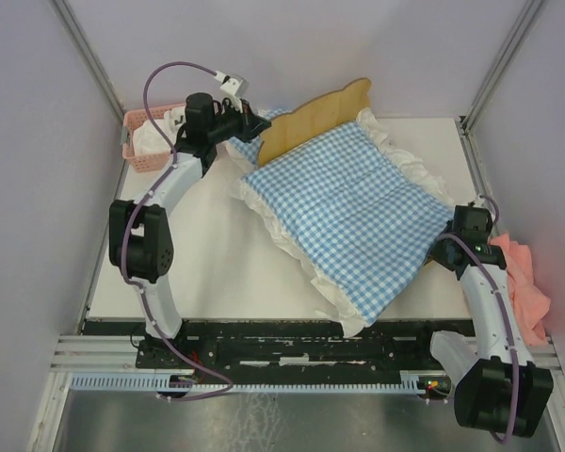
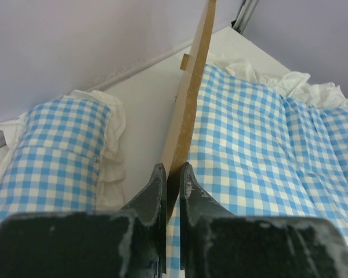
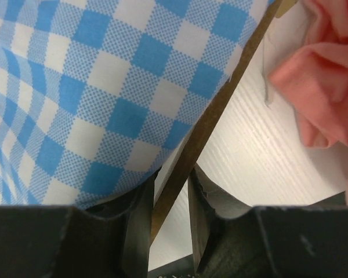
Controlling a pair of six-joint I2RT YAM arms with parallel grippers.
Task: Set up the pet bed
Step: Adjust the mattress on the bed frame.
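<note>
The pet bed lies diagonally on the white table, its light-wood wavy headboard at the back. A blue-white gingham mattress with a white ruffle covers most of it. My left gripper is at the headboard's left end. In the left wrist view the left gripper is shut on the thin edge of the headboard. A gingham pillow lies just left of it. My right gripper is at the bed's near right corner. In the right wrist view the right gripper grips a wooden rail.
A pink plastic basket holding white fabric stands at the back left, behind the left arm. A pink cloth lies bunched at the table's right edge, close to the right gripper and its rail. Grey walls enclose the table.
</note>
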